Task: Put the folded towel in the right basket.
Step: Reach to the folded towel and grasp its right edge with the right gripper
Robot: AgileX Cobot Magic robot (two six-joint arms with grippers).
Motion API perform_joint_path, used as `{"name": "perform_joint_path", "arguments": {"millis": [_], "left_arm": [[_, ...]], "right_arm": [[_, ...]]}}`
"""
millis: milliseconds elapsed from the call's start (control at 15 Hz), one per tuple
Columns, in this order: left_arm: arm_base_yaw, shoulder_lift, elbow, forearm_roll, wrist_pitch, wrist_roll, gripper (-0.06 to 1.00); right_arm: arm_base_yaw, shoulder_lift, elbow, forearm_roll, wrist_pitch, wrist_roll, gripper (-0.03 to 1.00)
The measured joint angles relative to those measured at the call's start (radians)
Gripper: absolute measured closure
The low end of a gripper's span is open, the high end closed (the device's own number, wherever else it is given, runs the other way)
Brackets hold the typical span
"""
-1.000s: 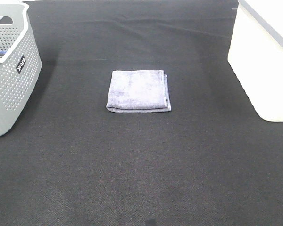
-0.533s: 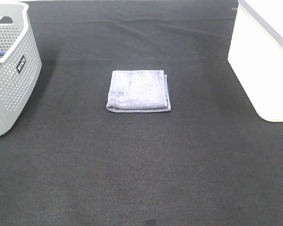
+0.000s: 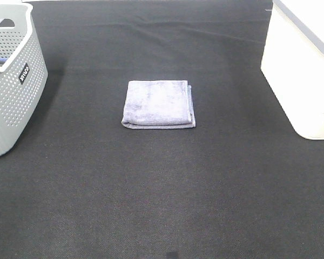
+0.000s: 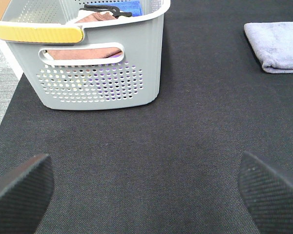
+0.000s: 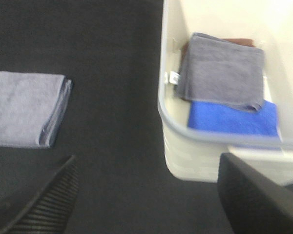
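Observation:
The folded lavender-grey towel point(image 3: 159, 104) lies flat on the black cloth in the middle of the table; it also shows in the left wrist view point(image 4: 276, 46) and the right wrist view point(image 5: 27, 107). The right basket point(image 3: 302, 65) is white and stands at the table's right edge; the right wrist view shows its rim point(image 5: 205, 134). My left gripper point(image 4: 146, 185) is open and empty, low over the cloth near the grey basket. My right gripper point(image 5: 146, 195) is open and empty, above the cloth between towel and white basket. Neither gripper shows in the high view.
A grey perforated basket point(image 3: 13, 81) with a yellow handle point(image 4: 36, 31) stands at the left, holding folded cloths. The white basket holds a grey towel point(image 5: 222, 70), a blue one point(image 5: 232, 119) and a brown one beneath.

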Motion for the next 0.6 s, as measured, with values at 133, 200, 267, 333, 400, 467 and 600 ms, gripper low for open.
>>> {"name": "perform_joint_path", "arguments": {"millis": [133, 200, 267, 333, 400, 467, 600], "left_arm": [[0.000, 0.000, 0.000, 0.000, 0.000, 0.000, -0.03], [0.000, 0.000, 0.000, 0.000, 0.000, 0.000, -0.03], [0.000, 0.000, 0.000, 0.000, 0.000, 0.000, -0.03], [0.000, 0.000, 0.000, 0.000, 0.000, 0.000, -0.03], [0.000, 0.000, 0.000, 0.000, 0.000, 0.000, -0.03], [0.000, 0.000, 0.000, 0.000, 0.000, 0.000, -0.03], [0.000, 0.000, 0.000, 0.000, 0.000, 0.000, -0.03]], "right_arm": [[0.000, 0.203, -0.193, 0.056, 0.037, -0.021, 0.22], [0.000, 0.277, -0.275, 0.075, 0.072, -0.023, 0.22], [0.000, 0.354, -0.360, 0.088, 0.115, -0.029, 0.22], [0.000, 0.420, -0.455, 0.101, 0.164, -0.030, 0.22], [0.000, 0.488, -0.544, 0.113, 0.209, -0.030, 0.22], [0.005, 0.542, -0.617, 0.128, 0.242, -0.030, 0.22], [0.059, 0.636, -0.736, 0.130, 0.271, -0.030, 0.22]]}}
